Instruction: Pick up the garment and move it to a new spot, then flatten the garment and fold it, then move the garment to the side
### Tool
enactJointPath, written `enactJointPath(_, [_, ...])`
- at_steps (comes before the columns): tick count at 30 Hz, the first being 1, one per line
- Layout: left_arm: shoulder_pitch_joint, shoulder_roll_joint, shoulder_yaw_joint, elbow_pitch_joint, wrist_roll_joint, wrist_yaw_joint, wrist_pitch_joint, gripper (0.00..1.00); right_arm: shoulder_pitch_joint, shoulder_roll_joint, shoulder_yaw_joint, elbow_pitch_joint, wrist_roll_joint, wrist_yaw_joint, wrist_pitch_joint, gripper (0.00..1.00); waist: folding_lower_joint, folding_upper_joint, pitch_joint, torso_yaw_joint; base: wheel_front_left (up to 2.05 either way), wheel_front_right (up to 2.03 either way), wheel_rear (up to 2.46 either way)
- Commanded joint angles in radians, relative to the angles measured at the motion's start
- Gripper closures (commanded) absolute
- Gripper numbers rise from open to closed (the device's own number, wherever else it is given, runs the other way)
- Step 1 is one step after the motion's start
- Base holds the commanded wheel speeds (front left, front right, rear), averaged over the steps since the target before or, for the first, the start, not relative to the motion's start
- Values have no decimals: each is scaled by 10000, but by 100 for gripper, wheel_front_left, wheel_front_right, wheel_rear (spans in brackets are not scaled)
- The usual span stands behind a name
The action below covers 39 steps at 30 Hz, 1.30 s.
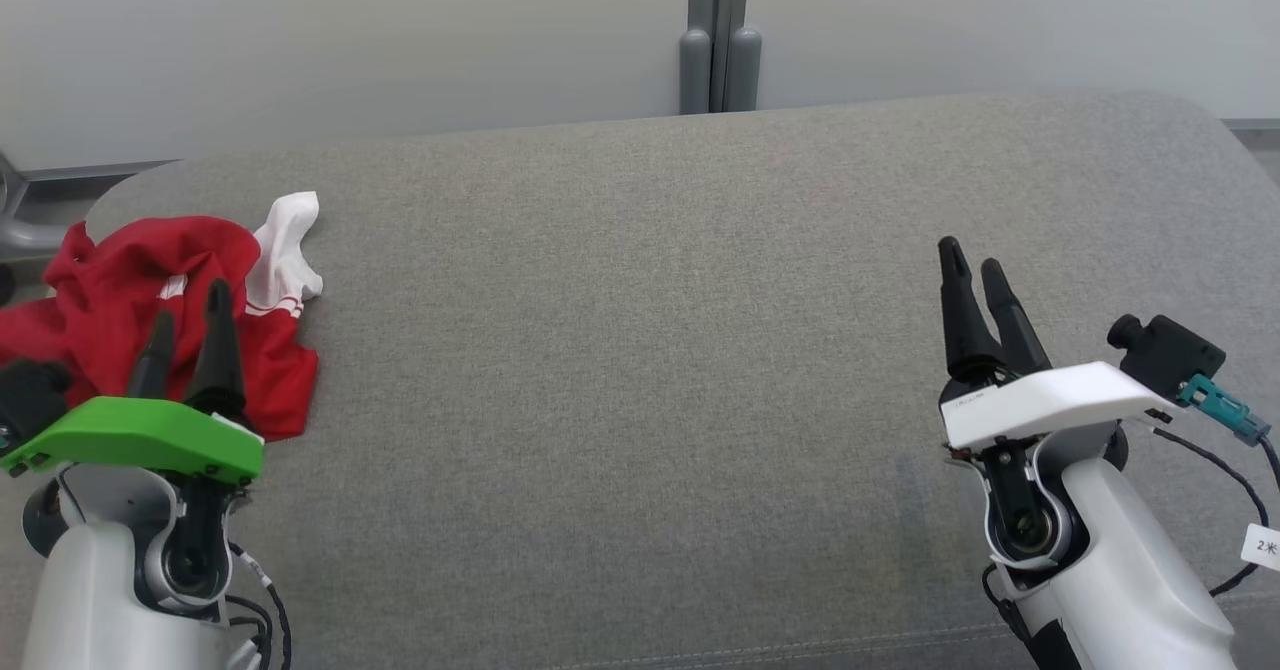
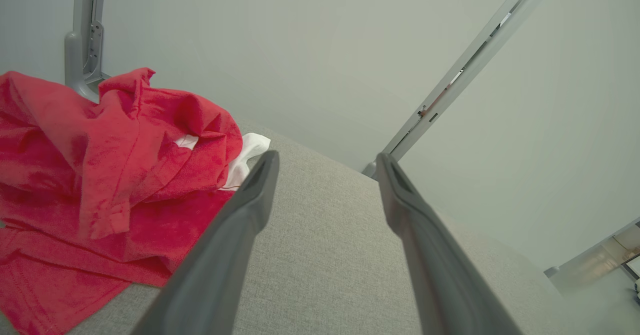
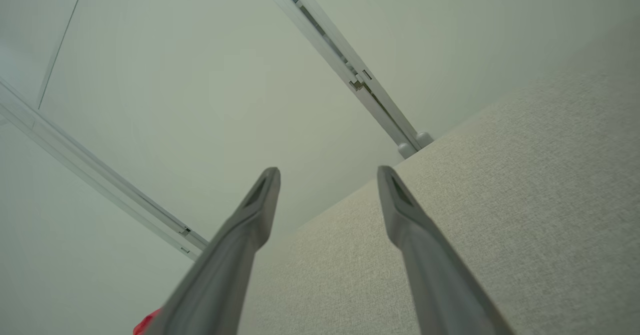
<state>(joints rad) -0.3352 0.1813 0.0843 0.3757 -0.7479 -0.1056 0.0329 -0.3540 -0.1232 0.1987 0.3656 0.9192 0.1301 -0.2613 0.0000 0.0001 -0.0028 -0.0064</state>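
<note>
We see the red-and-white shirt [image 1: 150, 290] lying crumpled at the far left corner of the grey fabric-covered desk [image 1: 640, 370]. Our left tool [image 1: 190, 305] hangs over the desk's left end, at the shirt's near side, with its fingers spread and gripping nothing. We cannot tell whether it touches the cloth. Our right tool [image 1: 970, 255] hangs over the desk's right end, well apart from the shirt, likewise released and empty. A pale wall [image 1: 400, 40] rises behind the desk's back edge.
</note>
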Motion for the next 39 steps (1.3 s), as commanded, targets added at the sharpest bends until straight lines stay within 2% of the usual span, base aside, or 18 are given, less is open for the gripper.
enactJointPath(1, [-39, 188, -84, -249, 289, 40, -83, 0, -54, -62, -105, -222, -310, 5, -5, 0, 0, -1, -9, -4, 0, 0, 0])
enactJointPath(9, [762, 262, -779, -625, 1897, 442, -532, 0, 618, -90, -492, -325, -2113, 5, -5, 0, 0, -1, -140, -38, 0, 0, 0])
enactJointPath(16, [1290, 246, -1012, -725, 2597, 609, -859, 0, 1130, 22, -816, -433, -3383, 6, -6, 0, 0, -1, -235, -48, 0, 0, 0])
enactJointPath(32, [1938, 67, -1759, -1159, 3905, 658, -1405, 0, 2010, 148, -1412, -718, -5481, 7, 305, 0, 0, -1, -389, -86, 0, 0, 0])
enactJointPath(39, [2239, -23, -2026, -1360, 4366, 710, -1442, 0, 2234, 190, -1444, -770, -5944, 6, 305, 0, 0, -1, -459, -122, 0, 0, 0])
